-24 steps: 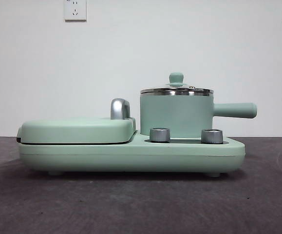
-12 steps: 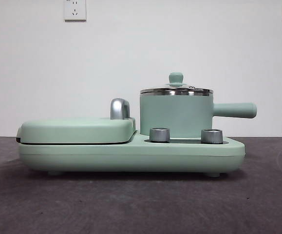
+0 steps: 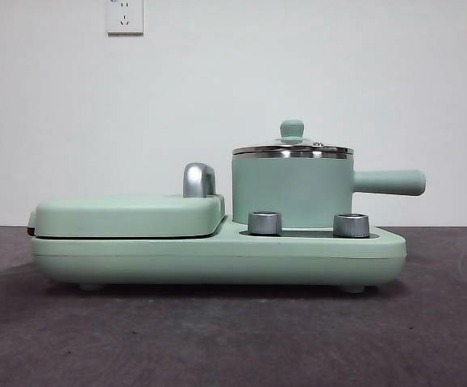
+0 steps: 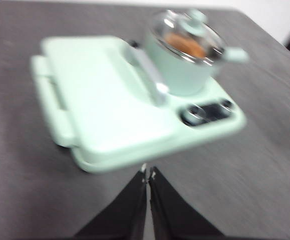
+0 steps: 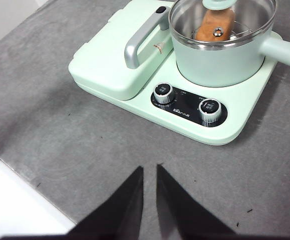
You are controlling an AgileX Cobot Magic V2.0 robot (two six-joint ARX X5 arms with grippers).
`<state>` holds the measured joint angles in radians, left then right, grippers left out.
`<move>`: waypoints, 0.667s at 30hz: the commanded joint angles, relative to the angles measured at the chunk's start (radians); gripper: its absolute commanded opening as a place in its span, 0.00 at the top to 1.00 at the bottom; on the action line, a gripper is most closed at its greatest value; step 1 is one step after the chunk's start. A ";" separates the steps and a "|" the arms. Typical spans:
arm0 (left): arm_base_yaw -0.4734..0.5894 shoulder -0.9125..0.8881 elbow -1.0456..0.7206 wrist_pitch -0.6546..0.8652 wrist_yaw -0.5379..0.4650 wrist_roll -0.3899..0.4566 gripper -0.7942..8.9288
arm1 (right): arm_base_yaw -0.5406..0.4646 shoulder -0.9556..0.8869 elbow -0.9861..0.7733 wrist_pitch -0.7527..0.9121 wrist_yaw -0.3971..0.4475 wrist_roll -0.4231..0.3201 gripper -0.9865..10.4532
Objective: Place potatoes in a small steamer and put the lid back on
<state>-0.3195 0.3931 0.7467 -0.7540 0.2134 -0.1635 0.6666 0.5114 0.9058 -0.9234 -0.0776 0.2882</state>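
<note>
The mint-green small steamer (image 3: 291, 192) stands on the right of its base, with its straight handle (image 3: 390, 182) pointing right. The glass lid (image 3: 292, 149) with a green knob sits on it. The orange-brown potato (image 5: 214, 24) lies inside under the lid and also shows in the left wrist view (image 4: 185, 45). My left gripper (image 4: 148, 175) is shut and empty, above the table and well short of the appliance; its view is blurred. My right gripper (image 5: 150, 170) has its jaws nearly together and is empty, back from the dials. Neither gripper shows in the front view.
The flat green griddle section (image 3: 128, 216) with a chrome handle (image 3: 198, 180) takes up the base's left part. Two steel dials (image 3: 264, 222) (image 3: 351, 225) sit in front of the steamer. The table's edge (image 5: 24, 200) is close to my right gripper.
</note>
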 commanded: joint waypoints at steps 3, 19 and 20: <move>0.134 -0.119 -0.242 0.250 0.000 0.043 0.91 | 0.007 0.001 0.005 0.010 0.001 -0.008 0.88; 0.283 -0.342 -0.690 0.560 -0.042 0.058 0.90 | 0.007 0.001 0.005 0.011 0.001 -0.008 0.88; 0.283 -0.350 -0.700 0.560 -0.042 0.058 0.90 | 0.007 0.001 0.005 0.010 0.001 -0.008 0.88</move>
<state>-0.0368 0.0467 0.0555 -0.2043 0.1764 -0.1192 0.6666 0.5110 0.9058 -0.9234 -0.0780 0.2882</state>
